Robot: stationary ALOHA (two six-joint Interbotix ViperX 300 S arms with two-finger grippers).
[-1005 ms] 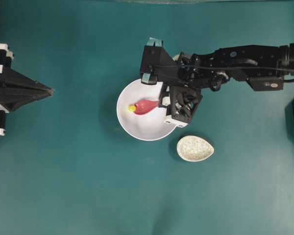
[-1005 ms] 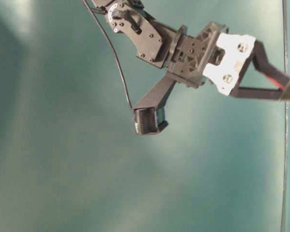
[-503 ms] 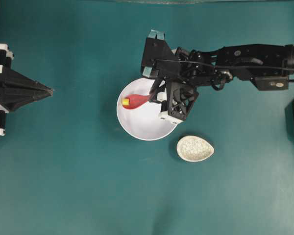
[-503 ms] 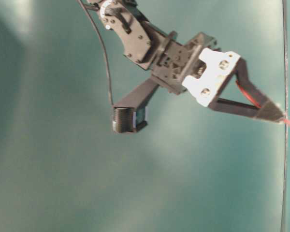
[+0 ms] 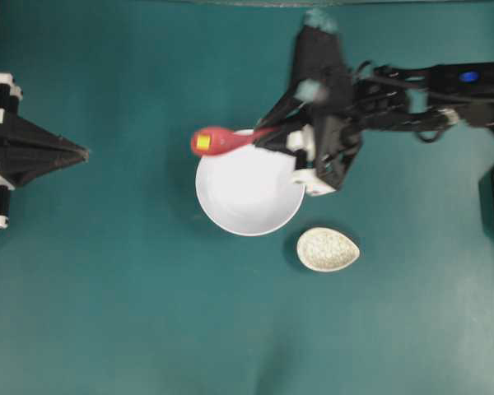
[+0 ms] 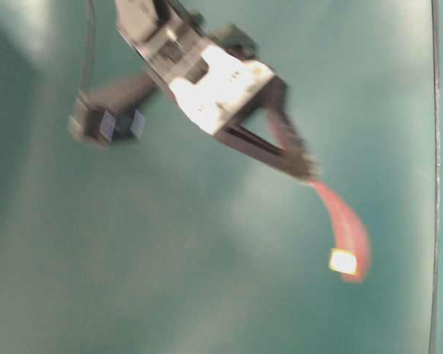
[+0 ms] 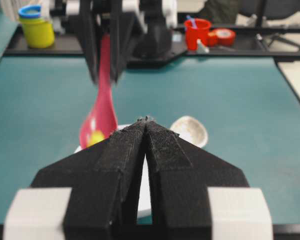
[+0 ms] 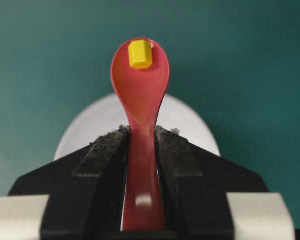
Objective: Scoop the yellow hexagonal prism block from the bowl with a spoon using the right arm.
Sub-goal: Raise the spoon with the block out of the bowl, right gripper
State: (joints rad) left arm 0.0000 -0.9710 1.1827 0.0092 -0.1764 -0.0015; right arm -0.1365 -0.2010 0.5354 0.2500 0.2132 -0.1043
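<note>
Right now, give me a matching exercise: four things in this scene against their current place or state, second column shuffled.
Things:
1. tiny yellow hexagonal block
2. glossy pink-red ceramic spoon
3. large round white bowl
4. small speckled teardrop-shaped dish

States:
A. on the table with nothing in it, under the raised scoop's handle side
B. clamped by its handle in the right end effector
C. on the table beside the bowl, untouched
D. sitting near the tip of the scoop

Pairs: 1-D, 2-B, 3-A, 4-C
</note>
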